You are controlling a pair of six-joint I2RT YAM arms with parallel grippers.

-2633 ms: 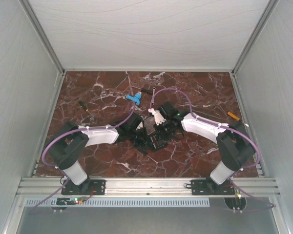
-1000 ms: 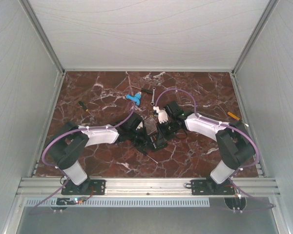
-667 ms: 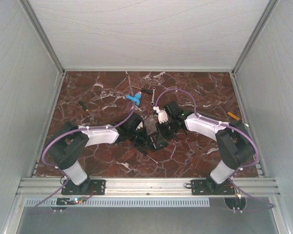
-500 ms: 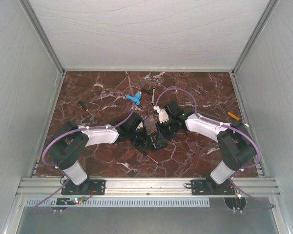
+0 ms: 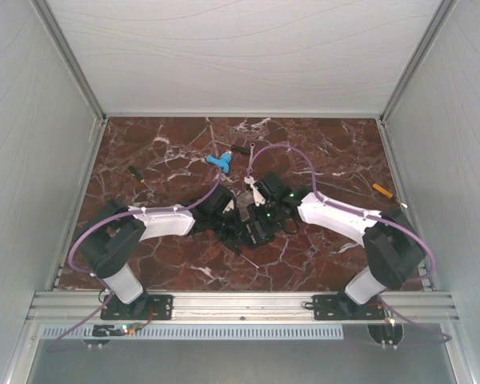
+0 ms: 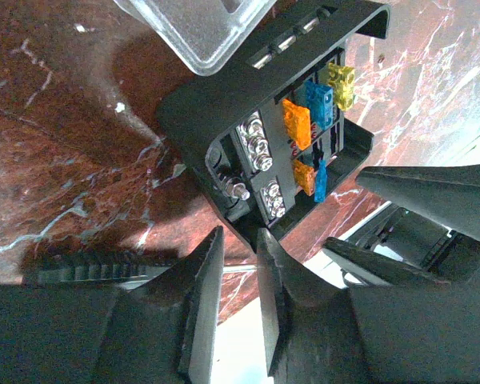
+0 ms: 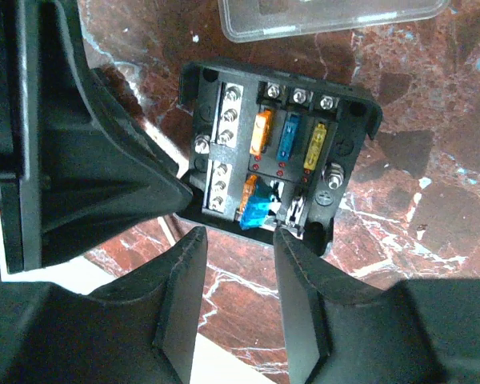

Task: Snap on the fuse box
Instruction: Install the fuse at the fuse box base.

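Note:
The fuse box (image 7: pixel 280 152) is a black square box with orange, blue and yellow fuses, lying open on the marble table. It also shows in the left wrist view (image 6: pixel 288 152). In the top view it is mostly hidden under both grippers. Its clear lid (image 7: pixel 328 16) lies apart, just beyond the box, and shows in the left wrist view too (image 6: pixel 196 24). My left gripper (image 6: pixel 240 236) is closed narrowly on the box's near corner. My right gripper (image 7: pixel 238 236) is open and empty, its tips just short of the box's near edge. Both grippers meet at the table's middle (image 5: pixel 252 220).
A blue plastic piece (image 5: pixel 218 162) and a small wrench (image 5: pixel 250 157) lie behind the grippers. A black-handled screwdriver (image 5: pixel 136 174) lies at the left. An orange-handled tool (image 5: pixel 382 190) lies at the right. Grey walls enclose the table.
My right arm has moved only slightly, keeping its gripper over the fuse box. The left arm has not moved.

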